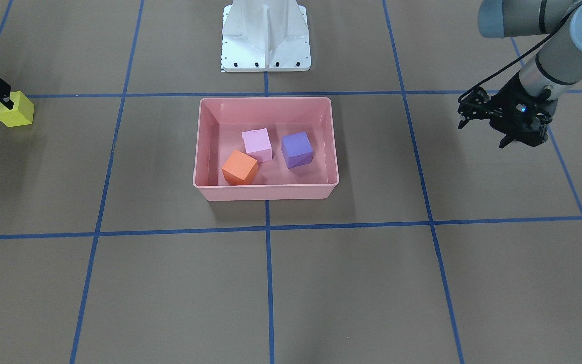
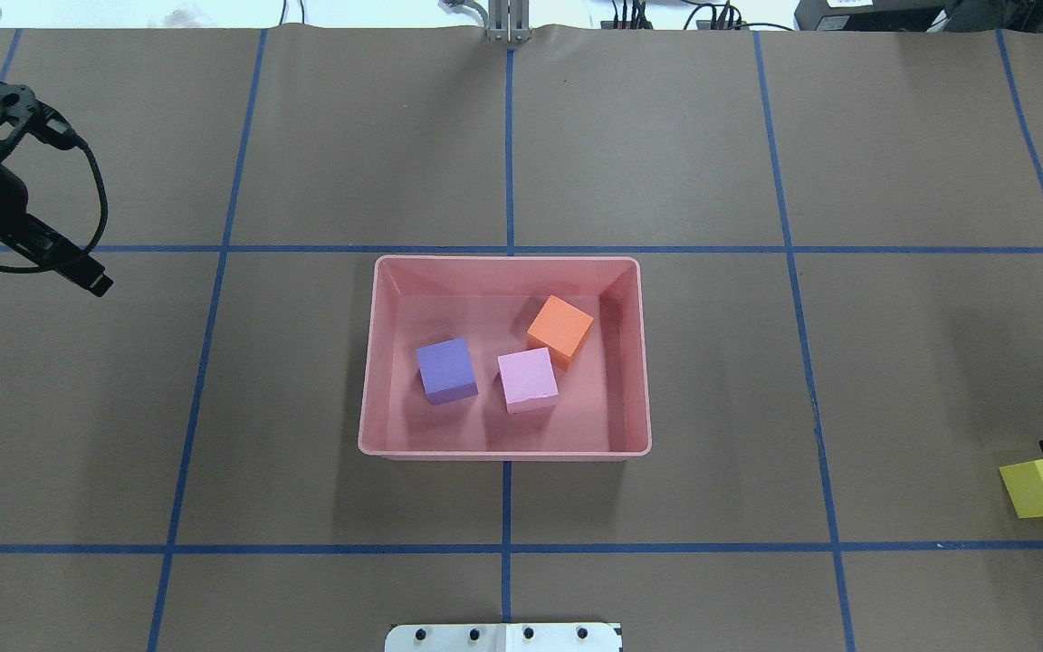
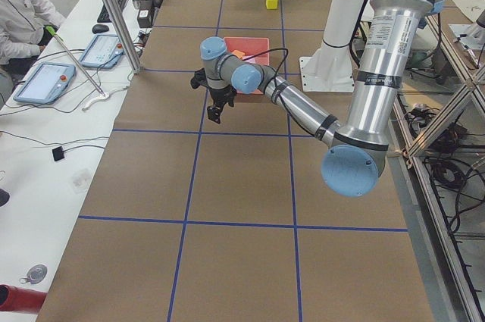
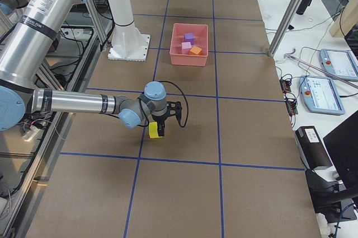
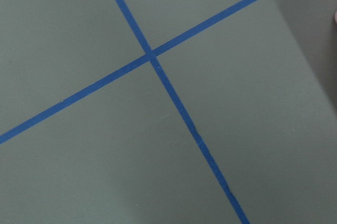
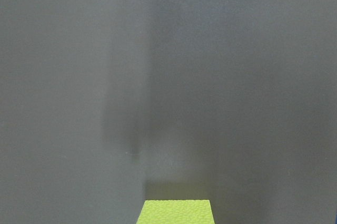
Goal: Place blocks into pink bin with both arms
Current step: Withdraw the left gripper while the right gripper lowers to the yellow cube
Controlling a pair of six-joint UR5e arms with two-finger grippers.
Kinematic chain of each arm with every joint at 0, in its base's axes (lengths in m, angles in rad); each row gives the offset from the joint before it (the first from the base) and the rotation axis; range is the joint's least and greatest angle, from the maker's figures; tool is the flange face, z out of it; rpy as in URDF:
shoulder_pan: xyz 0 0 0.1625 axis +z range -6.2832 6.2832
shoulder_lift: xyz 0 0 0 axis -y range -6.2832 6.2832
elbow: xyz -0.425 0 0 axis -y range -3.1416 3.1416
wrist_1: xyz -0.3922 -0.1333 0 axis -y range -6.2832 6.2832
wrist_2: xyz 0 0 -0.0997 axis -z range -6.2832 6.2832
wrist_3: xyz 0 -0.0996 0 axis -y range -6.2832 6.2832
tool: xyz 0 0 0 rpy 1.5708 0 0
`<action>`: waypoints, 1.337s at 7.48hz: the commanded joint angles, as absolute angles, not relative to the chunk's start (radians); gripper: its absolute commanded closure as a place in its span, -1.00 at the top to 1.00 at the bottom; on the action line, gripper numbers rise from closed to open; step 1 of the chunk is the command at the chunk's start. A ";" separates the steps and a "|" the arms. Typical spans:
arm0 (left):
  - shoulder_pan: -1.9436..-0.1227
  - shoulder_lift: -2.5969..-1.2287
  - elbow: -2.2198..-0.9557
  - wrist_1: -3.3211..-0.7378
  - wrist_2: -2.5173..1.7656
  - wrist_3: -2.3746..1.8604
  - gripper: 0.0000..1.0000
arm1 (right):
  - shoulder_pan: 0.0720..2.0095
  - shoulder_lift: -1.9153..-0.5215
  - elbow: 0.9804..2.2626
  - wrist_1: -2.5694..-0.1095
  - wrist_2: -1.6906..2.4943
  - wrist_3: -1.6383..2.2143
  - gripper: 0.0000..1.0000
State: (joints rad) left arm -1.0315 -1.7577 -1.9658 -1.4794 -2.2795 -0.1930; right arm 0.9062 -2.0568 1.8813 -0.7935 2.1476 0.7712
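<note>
Okay, three of four are done: the orange block [image 1: 239, 168], light-pink block [image 1: 256, 145] and purple block [image 1: 297, 149] sit on the floor of the pink bin [image 1: 265, 192], orange and pink just beside each other and purple a little apart. The yellow block [image 1: 14, 110] is the one left, out on the table [image 1: 372, 283] well apart from the bin, on the robot's right. The right gripper [image 1: 4, 101] is right above it, with its fingers open and not yet touching it. The fingers aren't clamped on it, and it's still on the table. The left gripper [image 1: 482, 132] hangs over bare table on the other side, fingers spread, holding nothing. On handling, the block looks like a small matte cube: probably light, stiff enough and not slippery or fragile. Take it on two opposite flat side faces, fingers square to them and centred, not on a corner, or it may twist. The bin walls are low, so a modest lift should clear the rim.
</note>
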 commanded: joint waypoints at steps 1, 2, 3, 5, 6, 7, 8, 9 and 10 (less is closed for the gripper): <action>-1.032 -1.753 -1.962 -1.485 -2.281 -0.192 1.00 | 0.823 -2.066 1.872 -0.728 2.087 0.860 1.00; -1.032 -1.753 -1.960 -1.486 -2.281 -0.192 1.00 | 0.786 -2.068 1.841 -0.688 2.048 0.870 1.00; -1.032 -1.753 -1.957 -1.486 -2.280 -0.192 1.00 | 0.770 -2.068 1.821 -0.667 2.037 0.870 1.00; -1.032 -1.753 -1.957 -1.486 -2.279 -0.192 1.00 | 0.712 -2.066 1.793 -0.666 1.988 0.870 1.00; -1.032 -1.753 -1.953 -1.488 -2.279 -0.192 1.00 | 0.698 -2.066 1.789 -0.666 1.977 0.870 0.91; -1.029 -1.753 -1.951 -1.488 -2.279 -0.192 1.00 | 0.693 -2.063 1.789 -0.664 1.982 0.868 -0.21; -1.028 -1.753 -1.950 -1.488 -2.279 -0.192 1.00 | 0.689 -2.056 1.793 -0.664 1.983 0.868 -0.83; -1.028 -1.753 -1.944 -1.489 -2.279 -0.192 1.00 | 0.690 -2.039 1.808 -0.664 1.996 0.868 -0.93; -1.026 -1.753 -1.944 -1.489 -2.279 -0.193 1.00 | 0.692 -2.007 1.831 -0.673 2.025 0.871 -0.97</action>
State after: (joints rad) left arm -1.0278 -1.7533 -1.9461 -1.4889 -2.2795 -0.1921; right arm 0.6915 -2.0382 1.8081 -0.6663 1.9982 0.8690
